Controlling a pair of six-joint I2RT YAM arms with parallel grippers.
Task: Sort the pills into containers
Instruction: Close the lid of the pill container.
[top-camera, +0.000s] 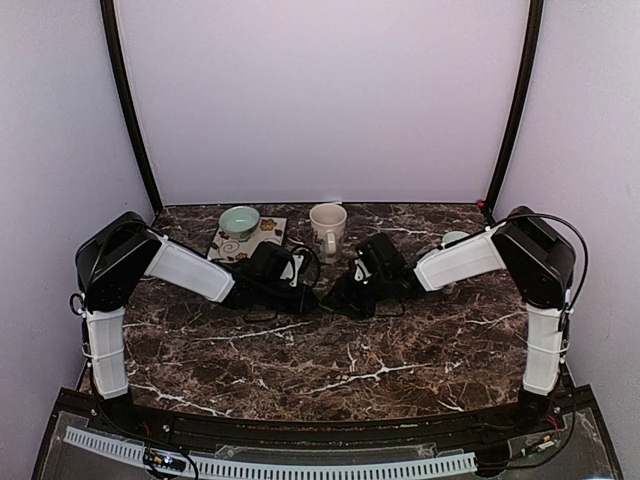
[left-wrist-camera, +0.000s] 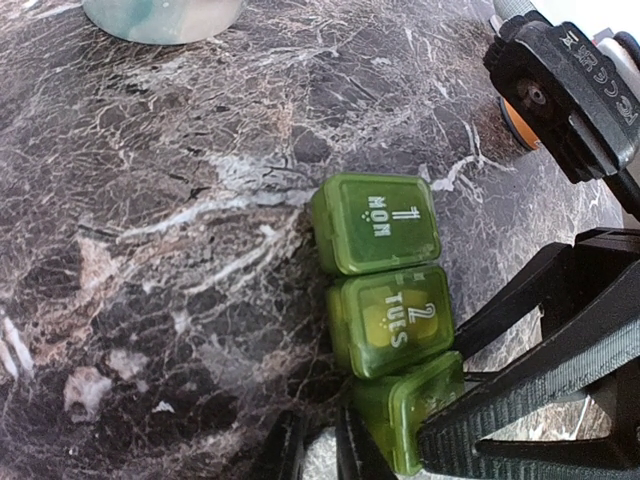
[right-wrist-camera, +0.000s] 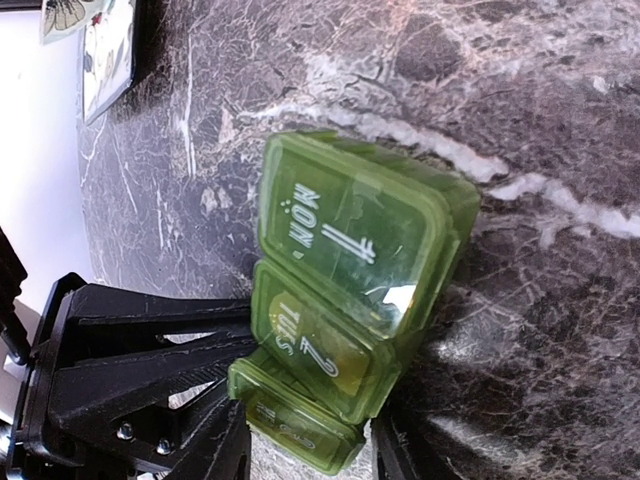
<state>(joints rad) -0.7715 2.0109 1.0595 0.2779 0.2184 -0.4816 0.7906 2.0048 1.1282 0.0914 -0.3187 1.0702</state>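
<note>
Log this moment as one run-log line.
pill box: MON, TUES lids shut | right gripper: straddling third compartment, grip unclear | left gripper: at same end, state unclear

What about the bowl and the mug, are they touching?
Apart. The top view shows a plain gap: part of the mat and a strip of table lie between the bowl and the mug.

One pill box (left-wrist-camera: 385, 290), one mug (top-camera: 327, 229), one bowl (top-camera: 239, 220), one tile (top-camera: 266, 240)

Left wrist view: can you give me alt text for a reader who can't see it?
A green pill box lies on a dark marble table, lids marked 1 MON and 2 TUES shut, its third compartment between black fingers.
</note>
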